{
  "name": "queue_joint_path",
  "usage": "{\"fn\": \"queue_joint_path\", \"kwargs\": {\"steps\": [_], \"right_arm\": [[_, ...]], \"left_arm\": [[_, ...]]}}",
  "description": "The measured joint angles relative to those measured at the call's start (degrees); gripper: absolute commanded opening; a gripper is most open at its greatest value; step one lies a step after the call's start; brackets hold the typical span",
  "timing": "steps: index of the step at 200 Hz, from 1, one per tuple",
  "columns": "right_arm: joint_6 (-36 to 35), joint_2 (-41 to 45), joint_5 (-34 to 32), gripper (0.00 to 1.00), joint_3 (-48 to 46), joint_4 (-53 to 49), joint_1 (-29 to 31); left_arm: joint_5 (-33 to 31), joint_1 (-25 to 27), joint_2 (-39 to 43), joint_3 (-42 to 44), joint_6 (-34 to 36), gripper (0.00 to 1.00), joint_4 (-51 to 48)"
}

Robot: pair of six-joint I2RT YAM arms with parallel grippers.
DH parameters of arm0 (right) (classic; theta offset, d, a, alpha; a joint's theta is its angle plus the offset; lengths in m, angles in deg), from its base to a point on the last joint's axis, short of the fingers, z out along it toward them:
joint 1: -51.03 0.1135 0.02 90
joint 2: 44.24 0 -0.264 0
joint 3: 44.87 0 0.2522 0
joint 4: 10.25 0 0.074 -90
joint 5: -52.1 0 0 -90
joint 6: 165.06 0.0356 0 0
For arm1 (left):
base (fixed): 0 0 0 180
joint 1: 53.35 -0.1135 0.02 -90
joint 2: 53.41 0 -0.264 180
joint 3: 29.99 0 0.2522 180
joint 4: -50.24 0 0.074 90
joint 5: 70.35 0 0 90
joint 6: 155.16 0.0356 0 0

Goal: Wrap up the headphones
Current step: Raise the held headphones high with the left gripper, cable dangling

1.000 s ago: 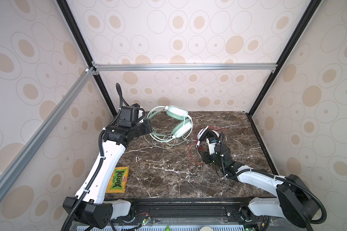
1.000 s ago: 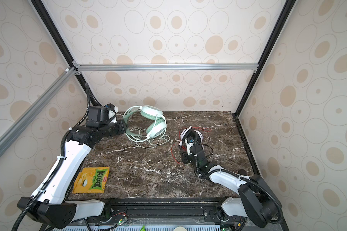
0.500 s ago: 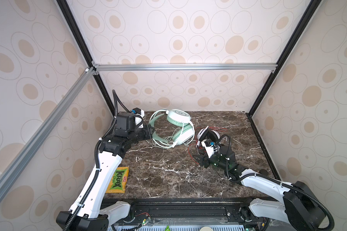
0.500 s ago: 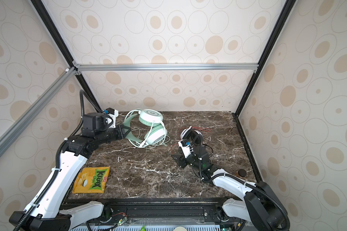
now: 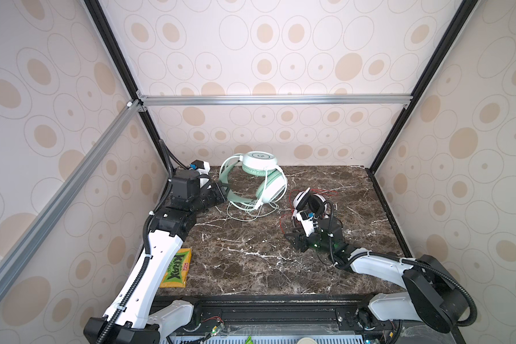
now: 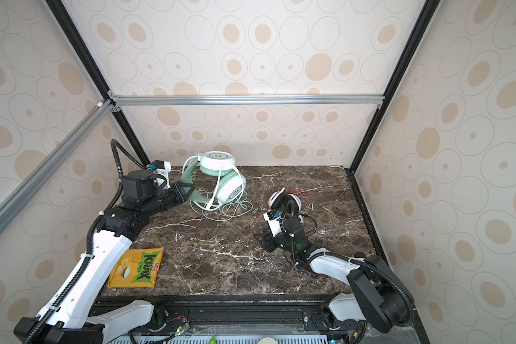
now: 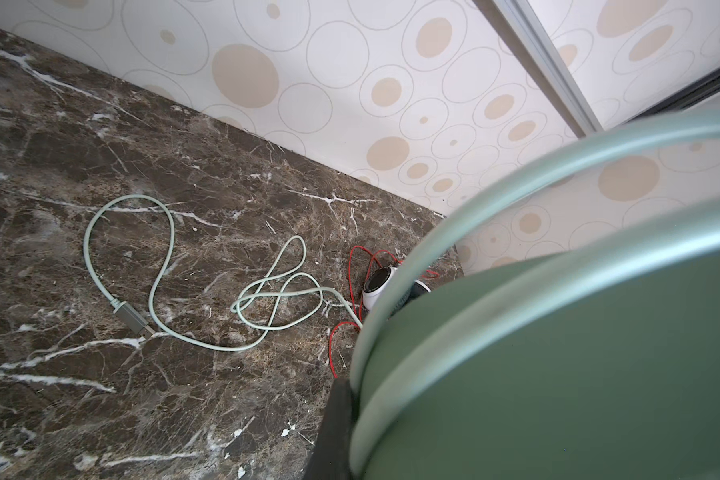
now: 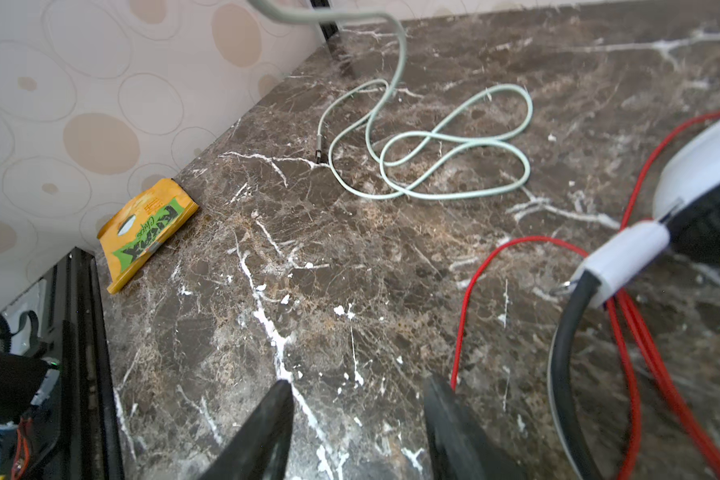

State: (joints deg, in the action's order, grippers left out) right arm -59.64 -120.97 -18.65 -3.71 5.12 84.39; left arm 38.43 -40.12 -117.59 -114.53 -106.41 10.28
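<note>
— What lies where on your desk (image 5: 251, 262)?

— Rear headphones (image 5: 268, 186) hang above the desk back left of centre, your left hand (image 5: 222, 192) gripping their headband, their cord (image 7: 130, 317) looped on the desk just before them. Right headphones (image 5: 303, 199) lie near, to the right. Snack packet (image 5: 176, 268) lies front left, beside the wall.

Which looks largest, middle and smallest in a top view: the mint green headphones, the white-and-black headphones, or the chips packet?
1. mint green headphones, cord loops included.
2. chips packet, though it lies nearer the camera, which flatters it.
3. white-and-black headphones, partly hidden, so judged by what shows.
</note>
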Motion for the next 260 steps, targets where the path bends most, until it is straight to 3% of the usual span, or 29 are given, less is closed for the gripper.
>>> {"fn": "queue_joint_path", "kwargs": {"steps": [89, 183, 217, 260], "right_arm": [[8.4, -3.3, 0.9, 0.52, 0.0, 3.5, 0.0], [6.3, 0.3, 0.5, 0.57, 1.4, 3.4, 0.3], [5.5, -2.3, 4.7, 0.58, 4.6, 6.6, 0.3], [5.2, -10.4, 15.1, 0.57, 8.8, 13.7, 1.6]], "left_arm": [[-2.4, 0.0, -2.1, -5.2, -7.5, 0.00, -1.5], [5.3, 0.0, -2.1, -7.3, -16.3, 0.00, 2.7], [7.9, 0.0, -2.0, -7.5, -18.6, 0.00, 6.1], [11.1, -0.3, -2.0, -8.7, -20.4, 0.00, 9.4]]}}
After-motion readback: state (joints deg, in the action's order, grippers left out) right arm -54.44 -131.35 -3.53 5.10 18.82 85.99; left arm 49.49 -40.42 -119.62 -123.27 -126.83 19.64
